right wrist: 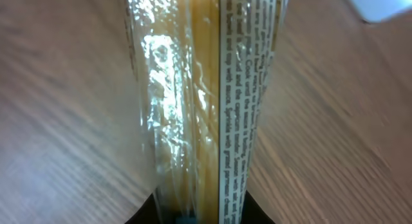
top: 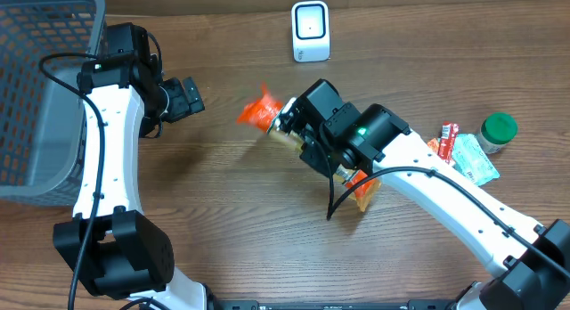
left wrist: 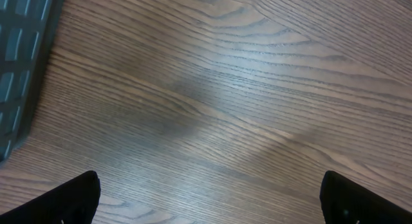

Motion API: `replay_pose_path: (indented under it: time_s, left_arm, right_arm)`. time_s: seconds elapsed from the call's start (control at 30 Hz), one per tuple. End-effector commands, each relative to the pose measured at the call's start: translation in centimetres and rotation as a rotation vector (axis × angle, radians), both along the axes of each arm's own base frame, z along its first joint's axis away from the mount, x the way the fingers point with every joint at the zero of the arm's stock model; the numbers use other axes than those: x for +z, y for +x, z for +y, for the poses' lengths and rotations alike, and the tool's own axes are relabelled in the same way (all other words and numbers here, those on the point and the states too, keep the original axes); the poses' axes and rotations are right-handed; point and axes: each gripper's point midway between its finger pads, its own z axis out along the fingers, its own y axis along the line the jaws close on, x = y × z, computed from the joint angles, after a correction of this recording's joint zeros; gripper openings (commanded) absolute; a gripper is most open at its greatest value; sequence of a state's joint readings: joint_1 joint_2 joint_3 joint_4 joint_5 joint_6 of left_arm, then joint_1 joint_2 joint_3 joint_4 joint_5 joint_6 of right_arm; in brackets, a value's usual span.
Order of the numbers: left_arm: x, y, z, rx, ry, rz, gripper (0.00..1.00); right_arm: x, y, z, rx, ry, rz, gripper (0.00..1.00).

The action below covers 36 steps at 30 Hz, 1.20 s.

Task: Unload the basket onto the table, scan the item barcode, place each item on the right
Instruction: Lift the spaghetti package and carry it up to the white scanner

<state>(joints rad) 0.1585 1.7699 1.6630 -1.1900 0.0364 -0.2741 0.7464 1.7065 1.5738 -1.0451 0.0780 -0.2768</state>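
**Item:** clear packet (top: 261,111) with an orange end and yellowish strands inside. It is clamped between the fingers of the right gripper (top: 283,127), above the table and near the white scanner (top: 311,30).

**Surface:** brown wood-grain table (top: 240,212). A grey mesh basket (top: 36,96) sits at the left edge and a green-lidded jar (top: 498,132) at the far right.

**Writing:** a strip of small black print runs along the packet; it is not readable.

**Left gripper** (top: 191,96): fingers spread wide, grasping nothing.
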Motion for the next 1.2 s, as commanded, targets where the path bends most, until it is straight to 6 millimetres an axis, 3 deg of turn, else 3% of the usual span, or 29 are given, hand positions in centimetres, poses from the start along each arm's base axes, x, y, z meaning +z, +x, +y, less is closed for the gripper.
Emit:
replay_pose_path:
  time_s: [0.0,0.27,0.53,0.67,0.87,1.07,1.17]
  left_arm:
    - [0.4,0.3,0.0,-0.018,0.009,-0.011,1.0]
    - [0.4,0.3,0.0,-0.018,0.009,-0.011,1.0]
    - [0.4,0.3,0.0,-0.018,0.009,-0.011,1.0]
    - [0.4,0.3,0.0,-0.018,0.009,-0.011,1.0]
    - [0.4,0.3,0.0,-0.018,0.009,-0.011,1.0]
    - [0.4,0.3,0.0,-0.018,0.009,-0.011,1.0]
    - [0.4,0.3,0.0,-0.018,0.009,-0.011,1.0]
  right_arm:
    - [9.1,2.5,-0.3,-0.113,0.158,-0.184,0.03]
    - [13.5,1.6,-0.3,-0.005,0.17,-0.225,0.03]
    - [17.8,4.8,-0.4,-0.004,0.129,-0.333,0.03]
    - [16.2,6.7,0.3,0.047,0.041,-0.336,0.03]
    - [10.8,9.6,1.9,0.22,-0.153,-0.333,0.03]
    - [9.7,14.5,3.2,0.261,-0.281,-0.491,0.03]
    - [10.0,17.0,4.5,0.302,-0.323,-0.605,0.03]
